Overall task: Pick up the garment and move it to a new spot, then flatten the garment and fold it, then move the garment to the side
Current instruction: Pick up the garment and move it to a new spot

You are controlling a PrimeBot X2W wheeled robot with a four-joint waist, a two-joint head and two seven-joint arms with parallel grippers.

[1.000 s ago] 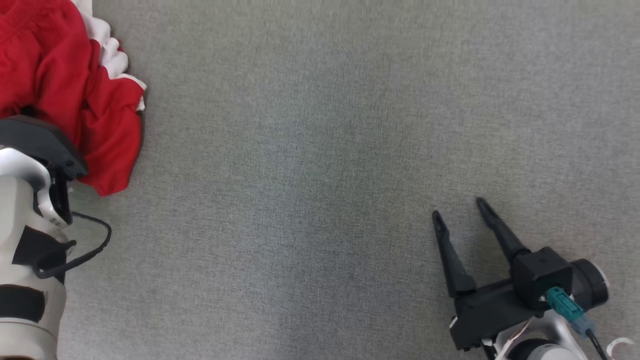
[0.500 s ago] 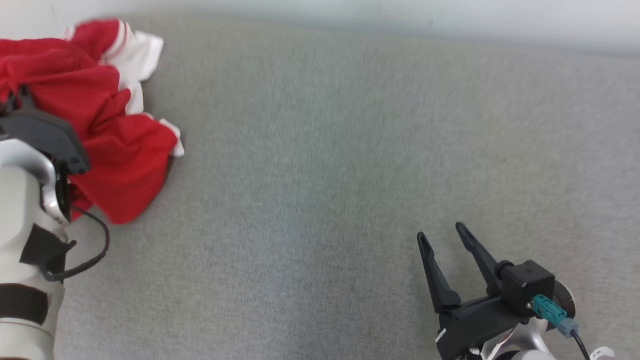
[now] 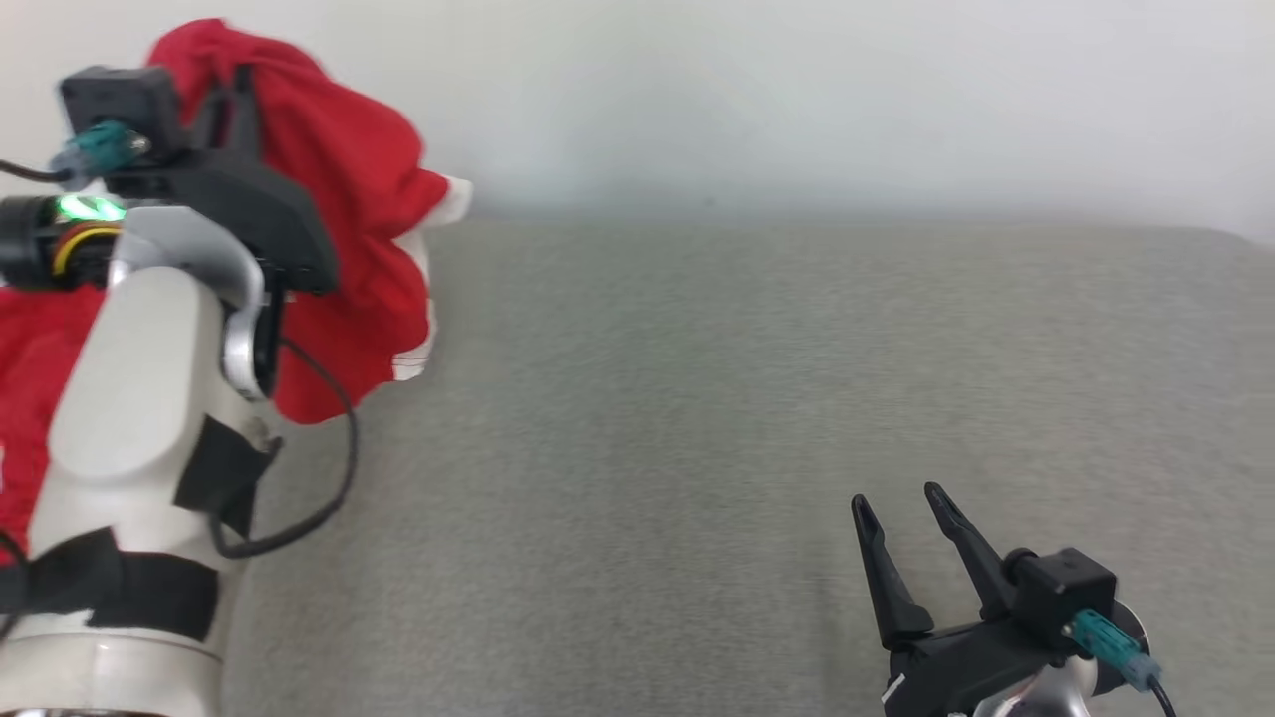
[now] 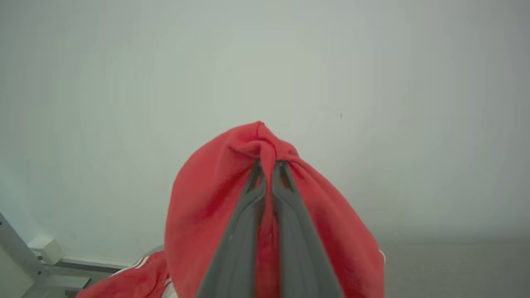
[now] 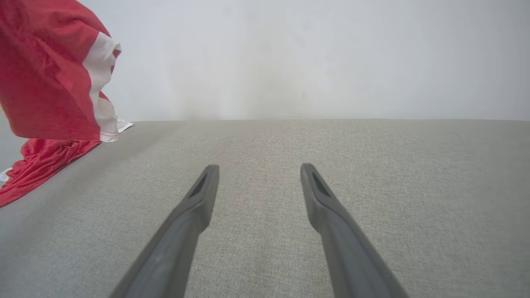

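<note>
**Red garment lifted at the counter's left end**

The red cloth garment with white trim [image 3: 359, 229] hung with its long axis roughly vertical, peak up, its lower folds trailing on the grey fabric-covered counter [image 3: 697, 398]. A second earlier it lay bunched there. The raised left pincer [image 4: 269, 163] pinched the peak. The right pincer [image 3: 896, 498] hovered low, spread wide and empty.

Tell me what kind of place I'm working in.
Probably an indoor lab or test bench: a gray cloth-covered table against a bare pale wall, with a red garment as the workpiece.
</note>
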